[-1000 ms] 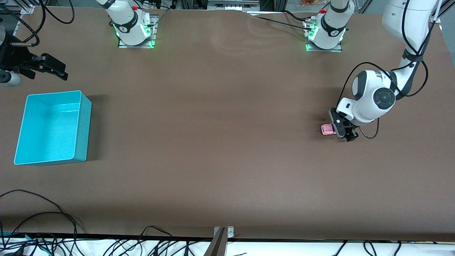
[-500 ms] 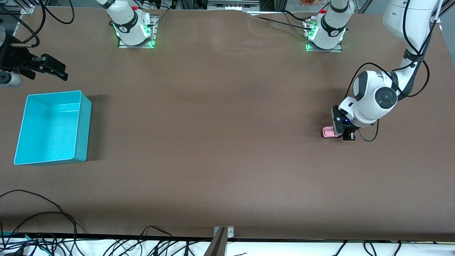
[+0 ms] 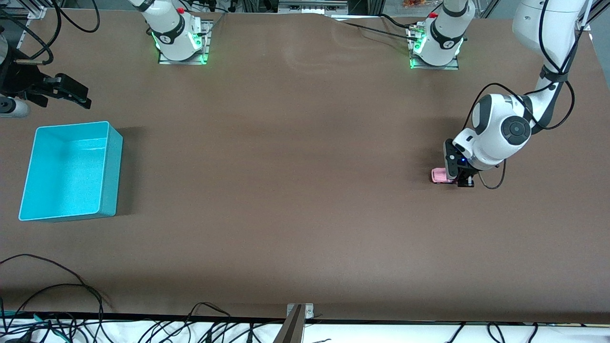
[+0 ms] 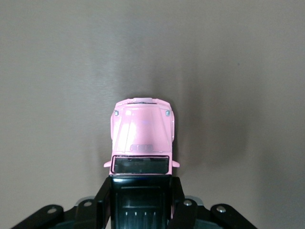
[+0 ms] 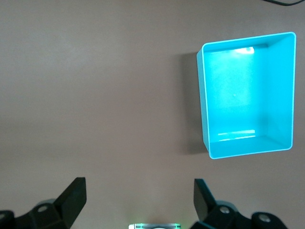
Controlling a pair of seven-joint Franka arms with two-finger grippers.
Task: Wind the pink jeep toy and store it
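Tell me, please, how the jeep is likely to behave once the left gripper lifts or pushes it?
The jeep looks hard-bodied, so it should stay stiff in the left gripper, which is shut on its roof end. It is tiny, so probably light. It is a wheeled car on the flat table, so it would likely roll if pushed lengthwise.

Brown table (image 3: 295,190) bears a turquoise bin (image 3: 71,214); a pink jeep toy (image 3: 439,175) too.

Pink jeep toy (image 4: 142,131): tiny, boxy, pink hood, black roof; upright on wheels on brown counter (image 3: 305,190), toward left arm's end; roof sides clamped.
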